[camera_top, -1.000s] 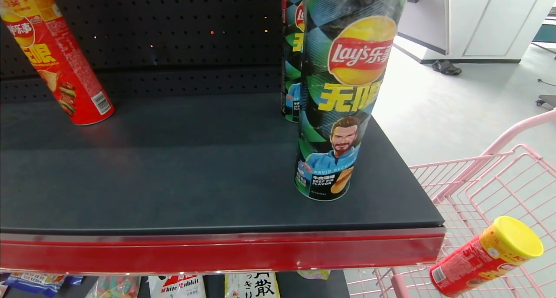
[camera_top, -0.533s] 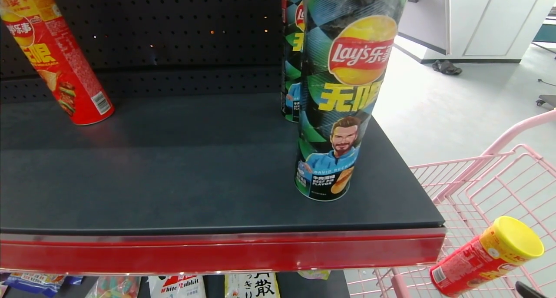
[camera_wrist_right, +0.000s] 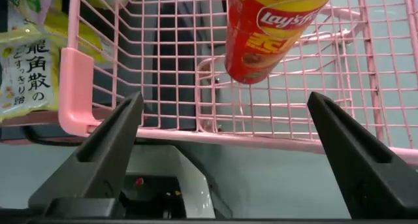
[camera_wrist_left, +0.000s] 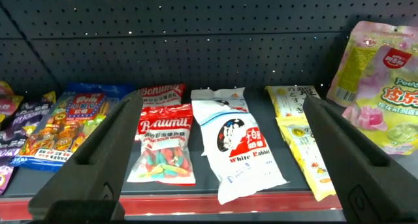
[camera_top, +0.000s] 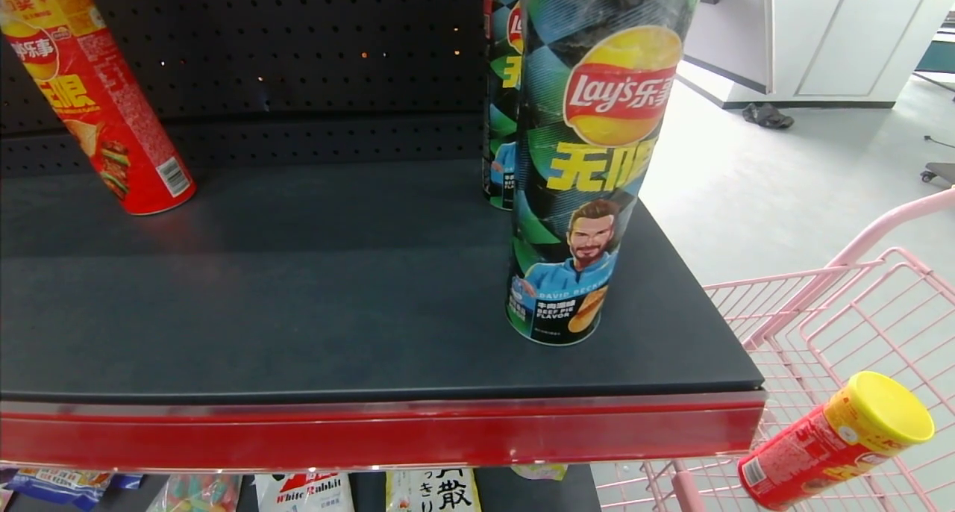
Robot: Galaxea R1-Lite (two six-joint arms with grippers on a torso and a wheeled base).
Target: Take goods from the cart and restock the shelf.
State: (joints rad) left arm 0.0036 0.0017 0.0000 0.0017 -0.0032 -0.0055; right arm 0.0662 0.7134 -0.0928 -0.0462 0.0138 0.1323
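A red chip can with a yellow lid (camera_top: pixel 828 445) stands upright in the pink wire cart (camera_top: pixel 880 232), to the right of the shelf. In the right wrist view the same red can (camera_wrist_right: pixel 271 28) rests on the cart's mesh (camera_wrist_right: pixel 75 87), and my right gripper (camera_wrist_right: pixel 225 96) is open, short of the cart with nothing between its fingers. The top shelf (camera_top: pixel 298 288) carries a tall green-black can (camera_top: pixel 589 169) near its right front, a second one (camera_top: pixel 500 109) behind it and a red can (camera_top: pixel 97 101) at the back left. My left gripper (camera_wrist_left: pixel 222 100) is open before the lower shelf.
The lower shelf holds flat snack bags: a white one (camera_wrist_left: pixel 238 142), a red-and-white candy bag (camera_wrist_left: pixel 163 145), yellow packs (camera_wrist_left: pixel 297 129) and others. A red price strip (camera_top: pixel 373 430) runs along the top shelf's front edge. Bare shelf surface lies between the red can and the green-black cans.
A dark tip that showed at the lower right corner of the head view half a second ago has dropped out of it. Cans and cart have not moved.
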